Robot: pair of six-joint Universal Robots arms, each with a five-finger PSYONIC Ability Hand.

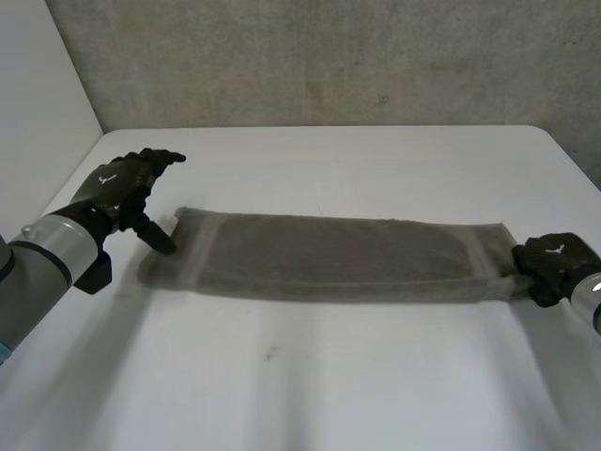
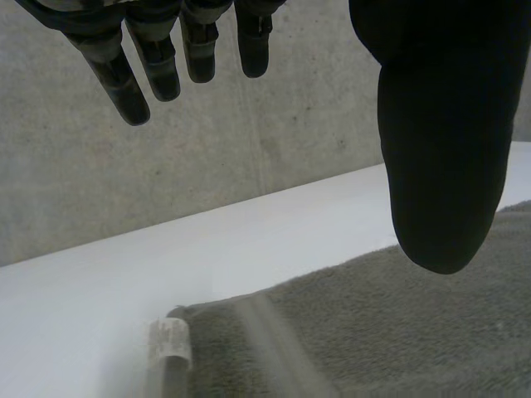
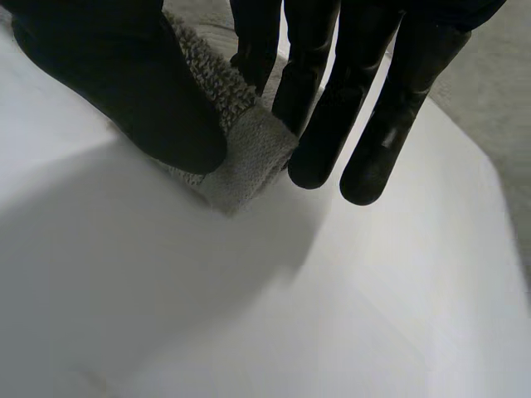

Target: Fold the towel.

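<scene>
White table (image 1: 376, 160) against a rough grey concrete wall (image 1: 329, 56), pale panel (image 1: 38, 103) alongside.

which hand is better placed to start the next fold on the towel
Right. The right hand pinches the towel at its end corner between thumb and fingers; the left hand is open over the other end, holding nothing.

On my feed the towel (image 1: 338, 256) is a grey-brown terry one, laid flat as a long narrow strip across the middle of the white table (image 1: 376, 376), running side to side in the head view. There's a smoother woven band near each short end. A small pale tag (image 2: 170, 344) sticks out at the left end's corner. The right end's near corner is pinched in the right hand (image 1: 559, 266).
</scene>
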